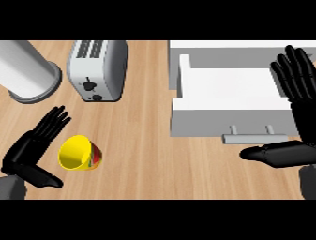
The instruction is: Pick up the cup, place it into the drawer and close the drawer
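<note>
One cup: yellow, with red and green on its outer wall, standing upright on the wooden counter at near left, mouth up.

One drawer: white, pulled open at right, with one grey bar handle on its near front. The cup lies well apart from it, to its left.

One left hand: black, fingers straight and spread, just left of the cup, with its thumb pointing toward the near right below the cup; whether it touches the cup cannot be told.

One right hand: black, fingers straight and spread, over the drawer's right edge, thumb stretched left just near the handle.

One toaster: silver, at far left centre.

One cylinder: pale grey, at far left.
</note>
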Available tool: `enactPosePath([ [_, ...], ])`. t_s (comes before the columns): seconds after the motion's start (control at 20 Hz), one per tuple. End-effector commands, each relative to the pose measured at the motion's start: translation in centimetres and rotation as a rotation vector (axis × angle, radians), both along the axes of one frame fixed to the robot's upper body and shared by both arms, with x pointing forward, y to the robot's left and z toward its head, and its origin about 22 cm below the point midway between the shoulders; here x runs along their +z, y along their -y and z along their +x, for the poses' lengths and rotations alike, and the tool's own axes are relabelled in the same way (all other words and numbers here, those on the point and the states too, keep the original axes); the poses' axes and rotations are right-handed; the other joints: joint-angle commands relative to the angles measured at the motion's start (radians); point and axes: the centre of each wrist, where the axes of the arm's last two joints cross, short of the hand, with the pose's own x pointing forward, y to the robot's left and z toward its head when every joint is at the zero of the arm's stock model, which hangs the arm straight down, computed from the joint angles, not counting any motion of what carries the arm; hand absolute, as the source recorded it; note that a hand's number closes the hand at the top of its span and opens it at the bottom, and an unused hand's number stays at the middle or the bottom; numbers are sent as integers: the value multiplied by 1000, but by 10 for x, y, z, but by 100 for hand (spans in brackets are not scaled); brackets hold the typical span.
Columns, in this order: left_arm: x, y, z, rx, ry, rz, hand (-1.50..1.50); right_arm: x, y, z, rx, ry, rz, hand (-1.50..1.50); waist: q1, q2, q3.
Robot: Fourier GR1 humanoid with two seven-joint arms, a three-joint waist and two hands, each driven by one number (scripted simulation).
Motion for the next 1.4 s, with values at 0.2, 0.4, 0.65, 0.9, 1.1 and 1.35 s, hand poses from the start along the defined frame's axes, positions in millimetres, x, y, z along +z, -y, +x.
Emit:
enactPosePath([
  [0.2, -47, -4, 8, 12, -13, 33, -150, 16, 0, 6, 21, -5, 3, -150, -7, 2, -1],
  [0.4, -53, -12, 6, 22, 11, 16, -150, -1, 4, 11, 21, -1, -27, -150, -9, 5, -1],
  [0.65, -66, 4, 8, 32, 7, 18, -150, 16, 13, 7, 10, 3, 13, -150, -14, 5, -2],
  [0.9, -83, -5, -18, 52, 33, -7, -150, 20, 6, 6, 44, -7, 14, -150, -23, 9, -4],
  [1.1, -75, -1, -1, 36, 48, -19, -150, 31, 7, 0, 38, 0, -8, -150, -31, 9, -5],
  [1.35, -85, 31, 6, 26, 69, -19, -150, 21, -2, 7, 34, -4, -10, -150, -25, 11, -5],
])
